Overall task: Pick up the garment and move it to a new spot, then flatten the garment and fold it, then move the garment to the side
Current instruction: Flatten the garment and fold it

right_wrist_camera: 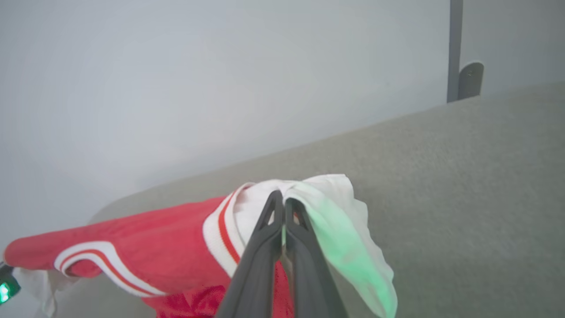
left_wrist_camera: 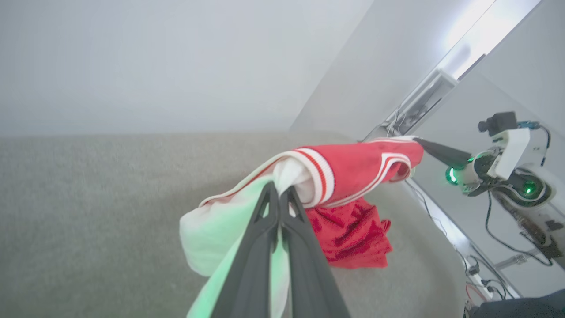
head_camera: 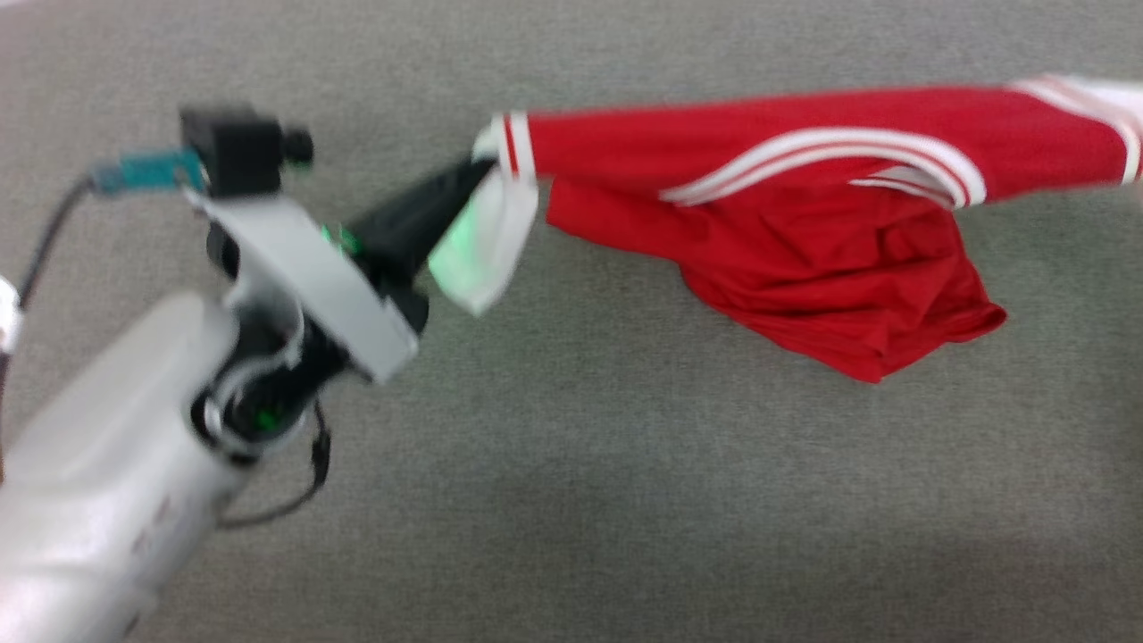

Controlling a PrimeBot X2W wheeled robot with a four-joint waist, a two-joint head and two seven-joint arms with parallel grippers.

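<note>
The garment (head_camera: pixel 804 232), red with white sleeves and red-and-white striped trim, hangs stretched between my two grippers above the grey surface. In the head view my left gripper (head_camera: pixel 482 165) is shut on the white left sleeve, and the shirt's body sags in a crumpled bunch toward the right. The left wrist view shows my left gripper (left_wrist_camera: pixel 279 190) pinching that white sleeve, with the garment (left_wrist_camera: pixel 353 172) running across to my right gripper (left_wrist_camera: pixel 419 140). In the right wrist view my right gripper (right_wrist_camera: pixel 282 198) is shut on the other white sleeve of the garment (right_wrist_camera: pixel 167 238). Any lettering is hidden in the folds.
A grey fabric-like surface (head_camera: pixel 625 491) spreads under the shirt. Pale walls stand behind it. Beyond the surface's far edge, cables and a power strip (left_wrist_camera: pixel 476 269) lie on the floor.
</note>
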